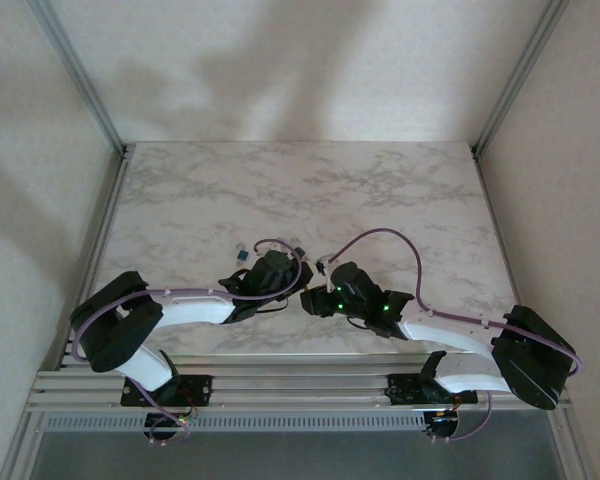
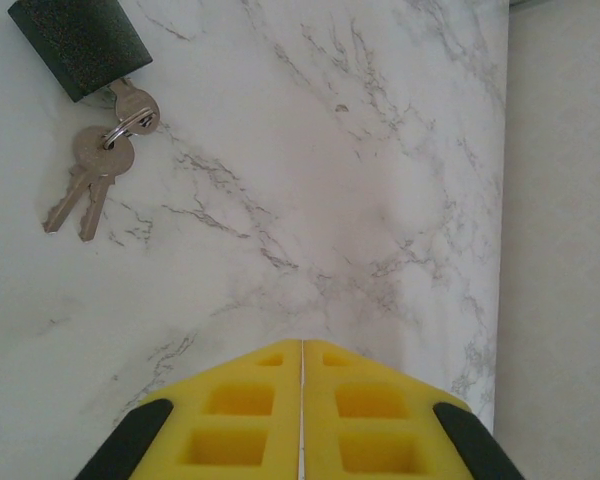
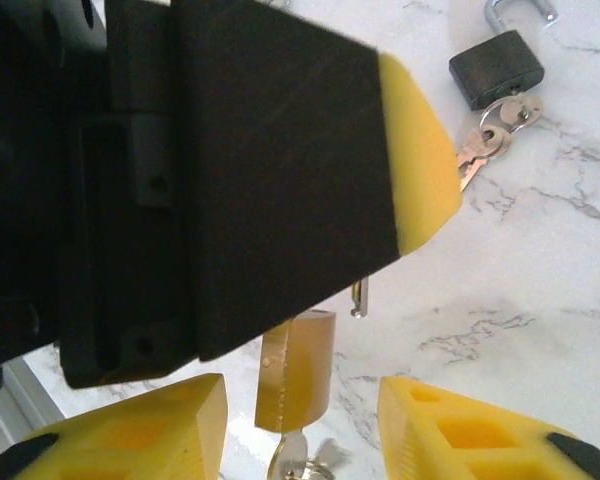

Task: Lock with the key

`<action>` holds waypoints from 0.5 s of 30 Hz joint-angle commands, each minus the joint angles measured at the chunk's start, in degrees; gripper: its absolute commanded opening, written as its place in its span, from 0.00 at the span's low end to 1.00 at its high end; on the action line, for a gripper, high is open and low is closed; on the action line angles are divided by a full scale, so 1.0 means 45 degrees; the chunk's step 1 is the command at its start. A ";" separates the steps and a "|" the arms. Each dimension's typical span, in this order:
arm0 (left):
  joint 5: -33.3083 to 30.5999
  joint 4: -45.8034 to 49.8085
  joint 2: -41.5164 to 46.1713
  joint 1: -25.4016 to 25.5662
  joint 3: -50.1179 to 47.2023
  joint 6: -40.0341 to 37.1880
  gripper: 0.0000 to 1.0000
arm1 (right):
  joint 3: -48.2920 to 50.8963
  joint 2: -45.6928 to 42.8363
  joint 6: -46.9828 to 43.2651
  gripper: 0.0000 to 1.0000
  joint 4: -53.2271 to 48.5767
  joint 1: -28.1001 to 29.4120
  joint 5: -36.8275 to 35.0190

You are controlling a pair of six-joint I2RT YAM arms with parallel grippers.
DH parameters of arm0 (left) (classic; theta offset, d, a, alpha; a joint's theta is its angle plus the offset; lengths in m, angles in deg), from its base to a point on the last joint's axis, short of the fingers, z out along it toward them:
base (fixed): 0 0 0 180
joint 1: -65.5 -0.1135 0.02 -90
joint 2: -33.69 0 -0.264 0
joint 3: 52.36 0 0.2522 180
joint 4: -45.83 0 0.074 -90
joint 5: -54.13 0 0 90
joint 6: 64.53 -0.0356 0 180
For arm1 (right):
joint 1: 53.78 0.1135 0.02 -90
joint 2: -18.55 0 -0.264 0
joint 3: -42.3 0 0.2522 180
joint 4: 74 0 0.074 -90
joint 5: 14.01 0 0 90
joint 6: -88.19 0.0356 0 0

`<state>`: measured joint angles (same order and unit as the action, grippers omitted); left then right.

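Brass-coloured rectangular padlock (image 3: 298,365): in the right wrist view it hangs at 6 o'clock above the white marble-patterned table (image 1: 380,190), between the two yellow fingers of the right end effector (image 3: 300,400). There is a visible gap on each side, so the fingers are spread and touch nothing. A silver key with its ring (image 3: 302,462) shows at the padlock's 6 o'clock end. A thin silver metal piece (image 3: 360,297) shows at its 1 o'clock corner, and I cannot tell what it is.

Left end effector (image 2: 302,350): yellow fingers pressed together, the brass padlock's shackle between them, pointing over bare table. In the right wrist view its black housing overlaps the brass padlock's 12 o'clock end.

Black square padlock (image 3: 495,68): lies at 1 o'clock in the right wrist view, well apart from the brass padlock, with its silver shackle (image 3: 520,12) swung open. In the left wrist view it is at 11 o'clock (image 2: 80,40), with a bunch of silver keys on a ring (image 2: 95,175) fanned out at its lower edge.

Top view: the left end effector (image 1: 278,272) and the right one (image 1: 315,300) meet just beside each other near the 6 o'clock edge of the table.
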<state>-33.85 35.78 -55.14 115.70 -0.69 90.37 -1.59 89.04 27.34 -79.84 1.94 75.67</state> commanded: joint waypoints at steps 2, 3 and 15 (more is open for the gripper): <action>0.0176 -0.0178 0.0374 0.0156 -0.0066 -0.0087 0.00 | -0.0295 -0.0189 0.0020 0.41 -0.0121 0.0100 -0.0527; 0.0177 -0.0156 0.0366 0.0197 -0.0048 -0.0087 0.00 | -0.0305 -0.0178 0.0027 0.40 -0.0131 0.0110 -0.0498; 0.0063 0.0009 0.0349 0.0434 0.0169 -0.0096 0.00 | -0.0394 0.0105 0.0158 0.27 0.0074 0.0124 -0.0209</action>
<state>-33.54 35.80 -55.14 116.68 -0.80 90.37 -1.64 89.04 27.78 -80.02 2.01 75.21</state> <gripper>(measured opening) 0.053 0.280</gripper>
